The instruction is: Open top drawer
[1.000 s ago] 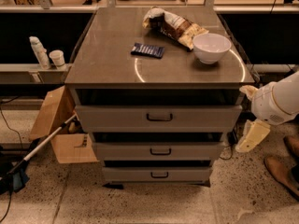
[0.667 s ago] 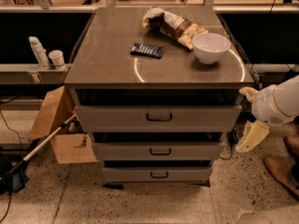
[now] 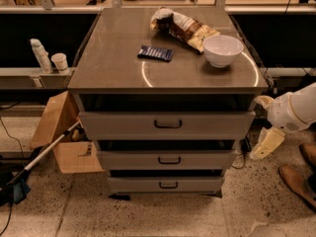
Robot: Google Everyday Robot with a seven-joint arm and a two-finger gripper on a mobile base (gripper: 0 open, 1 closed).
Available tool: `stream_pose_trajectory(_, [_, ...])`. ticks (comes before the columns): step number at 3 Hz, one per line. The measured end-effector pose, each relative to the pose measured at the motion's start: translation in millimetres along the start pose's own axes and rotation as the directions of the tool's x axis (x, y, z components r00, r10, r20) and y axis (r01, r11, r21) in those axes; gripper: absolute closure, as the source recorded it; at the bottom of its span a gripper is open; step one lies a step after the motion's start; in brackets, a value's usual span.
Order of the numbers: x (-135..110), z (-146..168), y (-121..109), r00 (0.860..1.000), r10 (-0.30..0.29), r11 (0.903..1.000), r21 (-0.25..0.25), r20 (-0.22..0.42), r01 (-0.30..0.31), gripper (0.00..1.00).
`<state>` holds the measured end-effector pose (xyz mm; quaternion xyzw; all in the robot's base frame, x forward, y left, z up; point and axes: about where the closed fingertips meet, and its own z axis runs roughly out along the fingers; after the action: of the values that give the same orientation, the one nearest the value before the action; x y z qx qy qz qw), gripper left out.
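Note:
The top drawer [image 3: 123,125] is the tallest grey front of the three in the metal cabinet, just under the cabinet top [image 3: 113,68]. Its dark loop handle [image 3: 168,124] sits at the centre. A dark gap shows above the front. My gripper [image 3: 262,124] is at the right, beside the drawer's right end and off the handle. One cream finger [image 3: 263,101] points up and the other [image 3: 261,143] hangs down. They are spread apart with nothing between them.
Two shorter drawers [image 3: 168,160] [image 3: 168,184] lie below. On top are a white bowl [image 3: 223,50], a snack bag [image 3: 185,26] and a blue packet [image 3: 155,53]. A cardboard box [image 3: 57,132] and a long stick [image 3: 44,154] are at the left; a shoe [image 3: 296,179] at the right.

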<state>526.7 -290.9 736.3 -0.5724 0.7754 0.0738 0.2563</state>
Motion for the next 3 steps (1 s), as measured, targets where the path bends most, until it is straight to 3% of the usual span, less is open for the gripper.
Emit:
stream_pose_trajectory(2, [-3, 21, -6, 1.000, 0.000, 0.9992, -0.040, 0.018, 0.000, 0.00])
stream_pose_trajectory(3, [-23, 36, -4, 0.999, -0.032, 0.9972, -0.065, 0.043, 0.035, 0.00])
